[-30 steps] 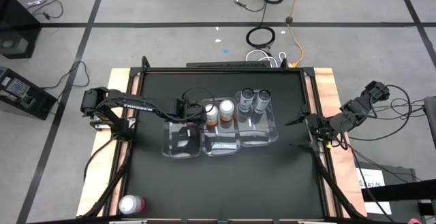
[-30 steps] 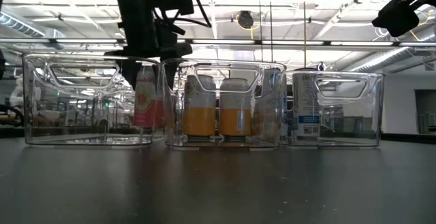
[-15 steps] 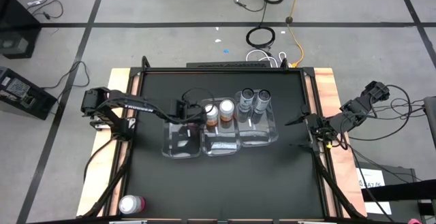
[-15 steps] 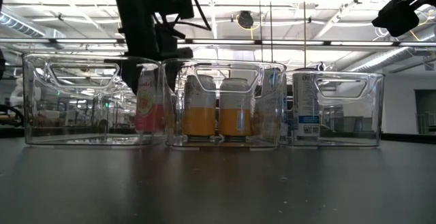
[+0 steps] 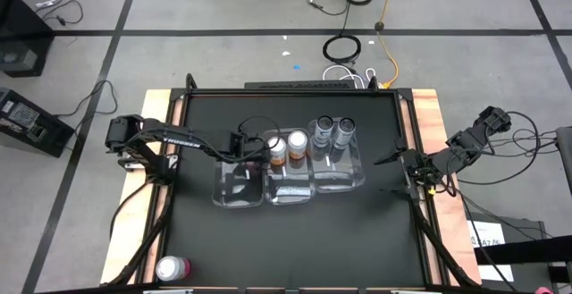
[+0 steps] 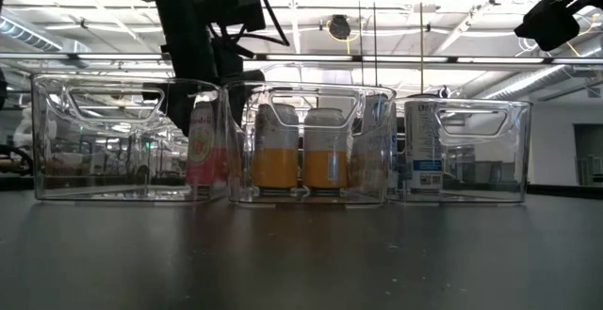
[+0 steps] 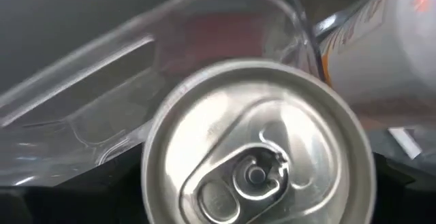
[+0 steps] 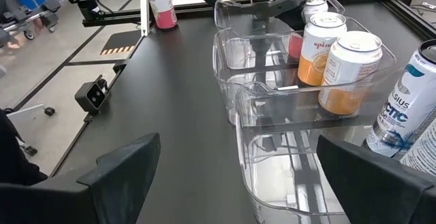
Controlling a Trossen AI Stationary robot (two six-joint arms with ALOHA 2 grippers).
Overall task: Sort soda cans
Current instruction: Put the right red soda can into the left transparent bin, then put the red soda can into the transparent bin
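Note:
My left gripper [image 6: 201,112] reaches down into the left clear bin [image 6: 94,140], shut on a pink soda can [image 6: 203,155]. The can's silver top [image 7: 255,156] fills the left wrist view. Two orange cans [image 5: 288,147] stand in the middle bin and two grey cans [image 5: 333,131] in the right bin. Another pink can [image 5: 172,268] stands upright on the table's near left corner. At the table's right edge my right gripper [image 5: 391,175] hangs open, holding nothing. My left gripper pinches the pink can's upper body [image 6: 200,122], just under its top rim, between its two fingers. It comes steeply from above. The can stays upright inside the left bin, beside the wall next to the middle bin. Whether its bottom touches the bin floor I cannot tell.
The three clear bins [image 5: 288,187] stand side by side at the table's middle. The black tabletop [image 5: 295,240] lies bare in front of them. Cables and a box lie on the floor beyond the table.
My left gripper has sunk a little with the pink can, which sits lower in the left bin and stays upright.

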